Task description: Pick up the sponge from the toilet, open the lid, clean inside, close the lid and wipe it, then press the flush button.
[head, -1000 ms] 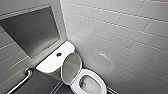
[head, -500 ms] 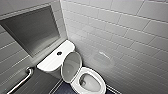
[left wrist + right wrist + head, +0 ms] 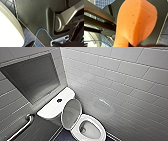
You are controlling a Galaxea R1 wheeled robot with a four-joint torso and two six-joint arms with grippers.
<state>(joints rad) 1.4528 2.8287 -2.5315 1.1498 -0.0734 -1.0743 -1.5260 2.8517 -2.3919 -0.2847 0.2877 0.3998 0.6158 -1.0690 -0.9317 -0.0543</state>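
One toilet (image 3: 86,125) stands in the corner of your head view. Its lid (image 3: 71,113) is raised, grey underside showing, leaning back against the cistern. The bowl (image 3: 90,131) lies open with a pale grey hollow. The flush button (image 3: 59,100) sits mid-cistern. White tiled walls (image 3: 125,84) meet above it, with a recessed grey panel (image 3: 32,77) and a metal grab bar (image 3: 23,126) alongside, over a dark floor (image 3: 63,135).

In your left wrist view, a pale curved surface (image 3: 8,28) sits over dark tiles beside a blue cable (image 3: 43,31). You cannot tell the left gripper's (image 3: 68,45) state.

In your right wrist view, the right gripper (image 3: 134,45) pinches the orange sponge (image 3: 136,23) at its narrow end, held aloft.
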